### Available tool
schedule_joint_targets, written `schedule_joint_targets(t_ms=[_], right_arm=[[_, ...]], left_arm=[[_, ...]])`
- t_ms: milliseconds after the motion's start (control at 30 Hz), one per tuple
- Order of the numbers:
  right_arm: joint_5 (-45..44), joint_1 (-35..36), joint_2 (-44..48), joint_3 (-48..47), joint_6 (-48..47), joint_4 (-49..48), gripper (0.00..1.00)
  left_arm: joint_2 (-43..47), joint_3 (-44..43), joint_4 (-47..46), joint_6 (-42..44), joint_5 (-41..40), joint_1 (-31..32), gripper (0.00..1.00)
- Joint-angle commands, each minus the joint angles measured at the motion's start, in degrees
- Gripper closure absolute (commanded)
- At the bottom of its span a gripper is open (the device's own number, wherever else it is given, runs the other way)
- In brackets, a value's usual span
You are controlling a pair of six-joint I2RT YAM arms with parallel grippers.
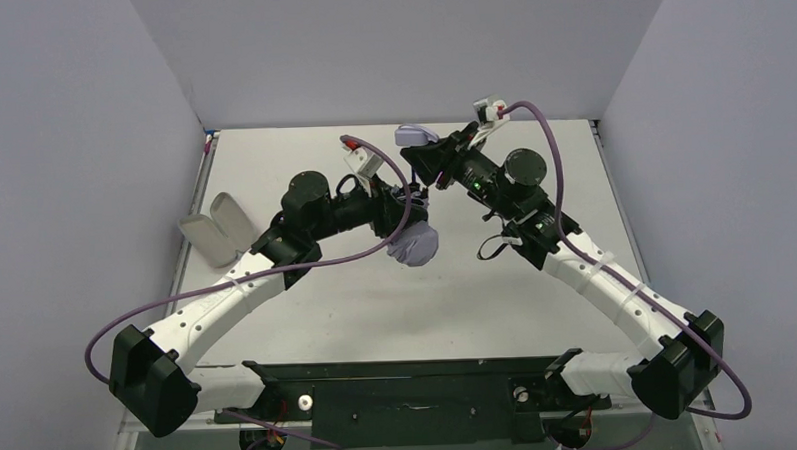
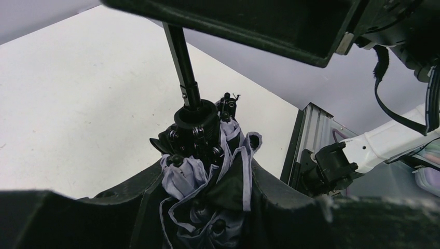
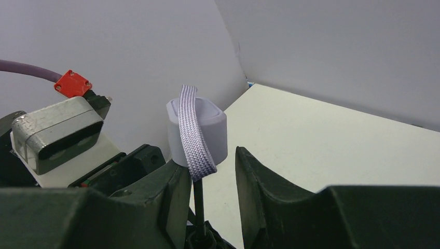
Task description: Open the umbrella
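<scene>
The umbrella is held in the air over the surface, well right of the capsule case — the left claw is clamped on its folded canopy to anchor that end. The right claw stands narrow around the thin shaft just under the handle, with a gap showing — probably placed there to draw the two ends apart

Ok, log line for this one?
left gripper: shut on folded canopy | right gripper: jaws astride shaft under handle, gap visible | umbrella: unopened
</scene>
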State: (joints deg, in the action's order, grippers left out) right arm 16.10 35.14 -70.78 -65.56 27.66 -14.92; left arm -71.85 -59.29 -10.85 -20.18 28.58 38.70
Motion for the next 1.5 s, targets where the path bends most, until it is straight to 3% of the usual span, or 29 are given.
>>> schedule_joint_targets(t_ms=[0,433,800,1467], right_arm=[[-0.54,0.02,-0.97,-1.90,1.36,-7.13,0.68],[-2.73,-0.60,-3.03,-7.58,1.59,-9.27,0.68],[-3.40,-4.44,-5.43,-13.98,2.53,-10.29,0.74],[-5.16,-10.94,-11.64,-28.50,5.99,-15.81,0.75]], left_arm=[[0.80,-2.35,-5.55,-0.20,3.78,1.02,1.00],[1.33,2.67,-3.92,1.14,4.81,2.60,1.00],[2.46,10.14,-1.27,5.83,5.24,2.61,1.00],[3.15,21.01,3.44,13.71,4.72,2.65,1.00]])
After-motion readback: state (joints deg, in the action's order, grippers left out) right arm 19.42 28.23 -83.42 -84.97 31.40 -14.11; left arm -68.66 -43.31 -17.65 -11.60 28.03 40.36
